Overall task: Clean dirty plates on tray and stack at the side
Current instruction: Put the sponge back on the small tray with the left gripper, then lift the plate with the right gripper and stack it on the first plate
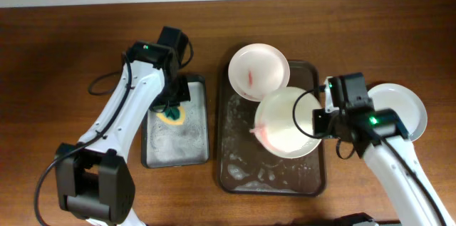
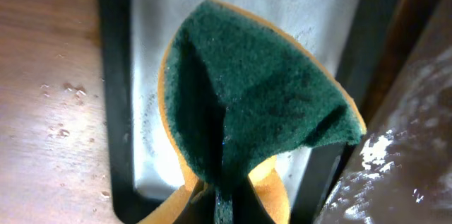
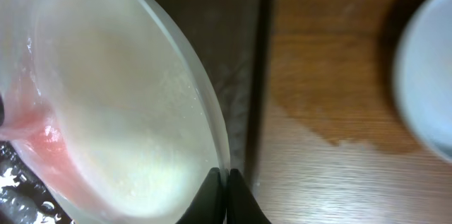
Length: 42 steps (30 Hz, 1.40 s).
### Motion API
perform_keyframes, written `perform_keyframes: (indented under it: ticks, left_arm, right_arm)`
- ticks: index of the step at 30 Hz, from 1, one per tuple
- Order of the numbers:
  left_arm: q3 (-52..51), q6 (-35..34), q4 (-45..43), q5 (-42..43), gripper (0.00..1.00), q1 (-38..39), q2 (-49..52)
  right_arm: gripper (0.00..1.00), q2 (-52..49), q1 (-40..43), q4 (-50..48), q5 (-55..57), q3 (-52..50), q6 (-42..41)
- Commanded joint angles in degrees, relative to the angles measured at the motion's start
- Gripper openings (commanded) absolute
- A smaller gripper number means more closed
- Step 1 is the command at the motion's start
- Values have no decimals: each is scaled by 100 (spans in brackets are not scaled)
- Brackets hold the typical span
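My right gripper (image 1: pixel 320 120) is shut on the rim of a white plate (image 1: pixel 288 122) and holds it tilted above the dark brown tray (image 1: pixel 235 165); the plate carries a red smear at its lower left (image 3: pixel 35 128). A second plate (image 1: pixel 258 71) with a red smear leans on the tray's far edge. A third plate (image 1: pixel 402 108) lies on the table at the right. My left gripper (image 1: pixel 173 106) is shut on the green and yellow sponge (image 2: pixel 254 97), folded, over the smaller black tray (image 1: pixel 174 140).
The brown tray holds soap suds (image 1: pixel 260 176) along its near part. Cables (image 1: pixel 107 83) run from the left arm across the table at the left. The wooden table (image 3: pixel 339 174) shows a wet patch beside the tray's right edge.
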<state>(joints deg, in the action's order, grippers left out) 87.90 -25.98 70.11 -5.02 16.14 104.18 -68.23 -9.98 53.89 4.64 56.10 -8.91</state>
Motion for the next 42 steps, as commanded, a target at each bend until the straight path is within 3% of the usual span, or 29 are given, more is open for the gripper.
perform_keyframes:
  ticks: [1,2,3,4,7,8,15,22,42]
  left_arm:
    - [-608,535,-503,422,1,-170,-28]
    - [-721,619,-640,424,11,-197,-28]
    - [-798,627,-715,422,35,-208,-28]
    - [-826,636,-754,422,45,-205,-28]
    - [-826,634,-774,422,96,-205,-28]
    - [-826,636,-774,422,100,-205,-28]
    - [-826,634,-774,420,100,-205,-28]
    - [-826,634,-774,422,100,-205,-28]
    - [-826,634,-774,422,100,-205,-28]
  right_arm:
    - [4,535,-470,-2,1113,28,-57]
    - [4,640,-710,22,1445,28,-57]
    - [4,686,-1086,81,1954,28,-59]
    - [4,680,-1349,125,2280,28,-61]
    - [4,669,-2345,299,3390,28,-59]
    - [4,669,-2664,363,3729,28,-59]
    - [4,669,-4433,575,5829,72,-52]
    - [4,662,-4922,527,7007,212,780]
    - [4,662,-5016,503,7108,411,979]
